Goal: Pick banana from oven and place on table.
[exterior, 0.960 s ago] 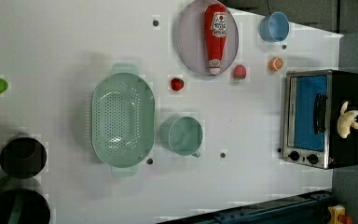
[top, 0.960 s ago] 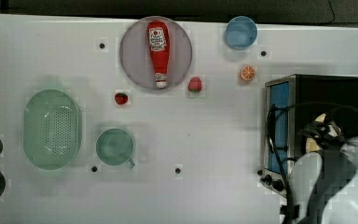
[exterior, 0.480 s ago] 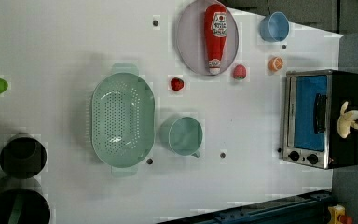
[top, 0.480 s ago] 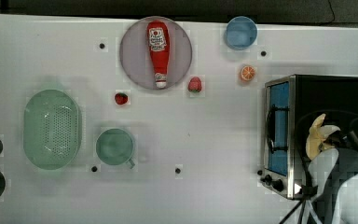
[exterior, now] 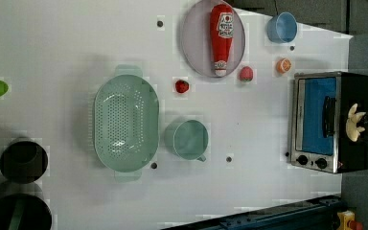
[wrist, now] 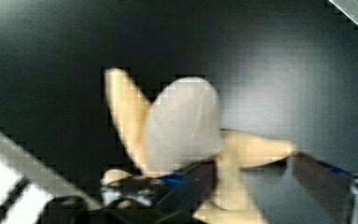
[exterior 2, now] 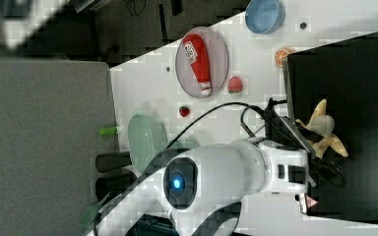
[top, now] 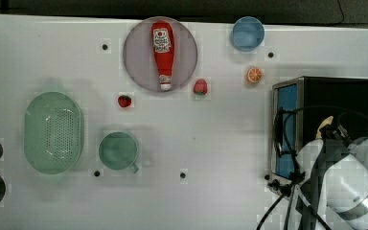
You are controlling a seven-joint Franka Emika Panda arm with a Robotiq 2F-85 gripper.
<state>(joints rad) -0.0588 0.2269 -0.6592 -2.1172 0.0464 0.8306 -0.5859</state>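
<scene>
Resting on the oven (exterior: 354,86) roof, the banana (wrist: 186,126) is bracketed by the end effector (wrist: 256,182); the jaws are not yet clenched. Risk noted: splayed peel flaps may be pinched alone, causing slippage before the bench (top: 211,134) is reached.

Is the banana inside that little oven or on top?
On top: the banana lies on the oven's black roof; its blue door looks shut.

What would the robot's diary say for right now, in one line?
stage: reaching | banana: on top of oven | gripper: around banana, not yet lifted | table: banana not placed
</scene>
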